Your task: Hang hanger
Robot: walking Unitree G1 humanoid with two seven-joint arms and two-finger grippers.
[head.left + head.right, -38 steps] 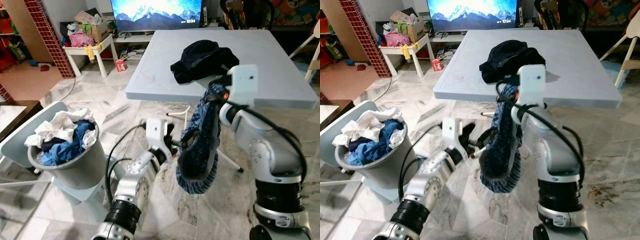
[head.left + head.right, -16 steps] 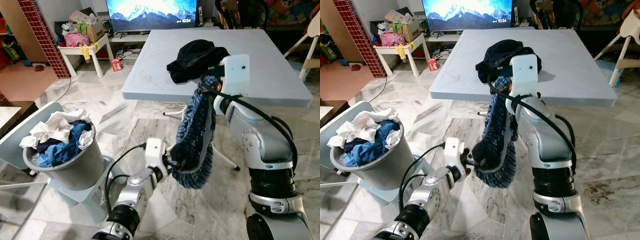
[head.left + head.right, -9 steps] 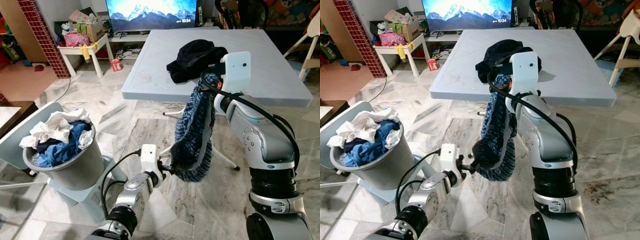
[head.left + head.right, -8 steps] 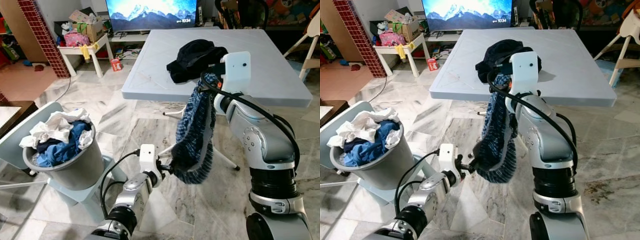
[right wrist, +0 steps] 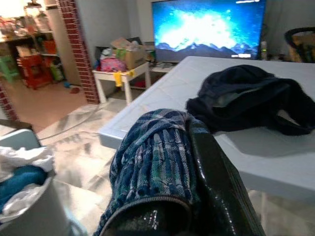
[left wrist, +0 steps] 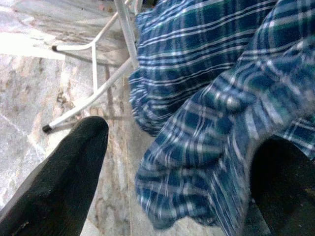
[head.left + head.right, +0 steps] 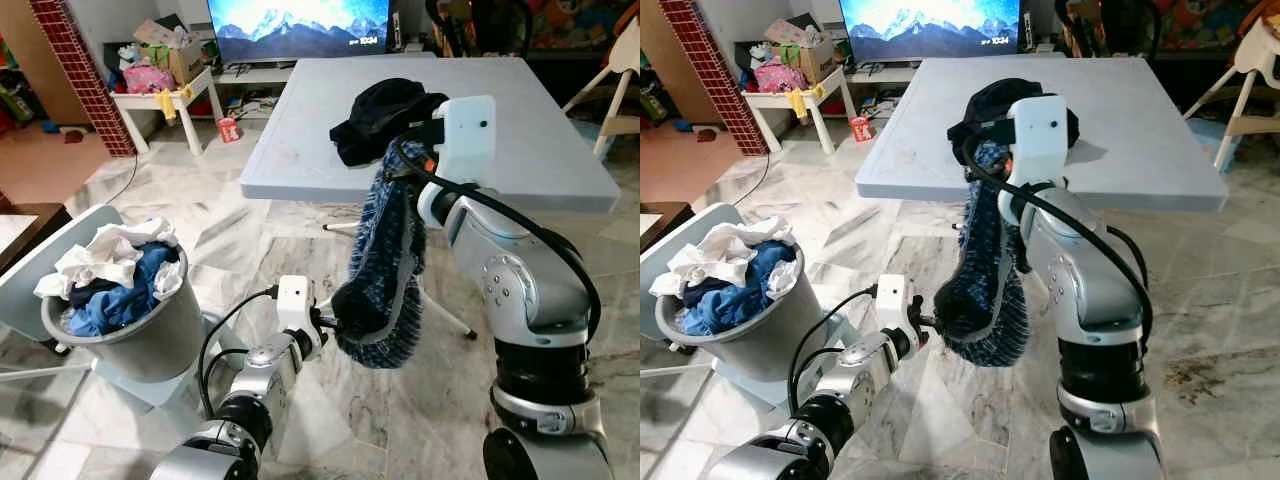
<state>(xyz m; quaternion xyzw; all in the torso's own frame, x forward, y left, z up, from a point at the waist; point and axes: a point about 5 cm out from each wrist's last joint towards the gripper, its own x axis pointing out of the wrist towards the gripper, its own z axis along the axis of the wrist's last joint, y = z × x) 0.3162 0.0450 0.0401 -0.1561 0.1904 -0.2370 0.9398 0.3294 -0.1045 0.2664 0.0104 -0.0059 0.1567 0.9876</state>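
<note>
Over by the left wall a grey plastic bin [image 7: 130,330] sat stuffed with white and blue laundry. Next along, the left gripper [image 7: 330,325] had come down, fingers spread around the bottom fold of the blue-and-green plaid garment [image 7: 385,270], one black finger [image 6: 64,182] either side. That cloth hung long and vertical, just in front of the pale square table [image 7: 300,120], its top end pinched tight in the right gripper [image 7: 400,165]. No hanger was visible. A dark bundle of clothing [image 7: 385,110] lay just behind on the tabletop.
</note>
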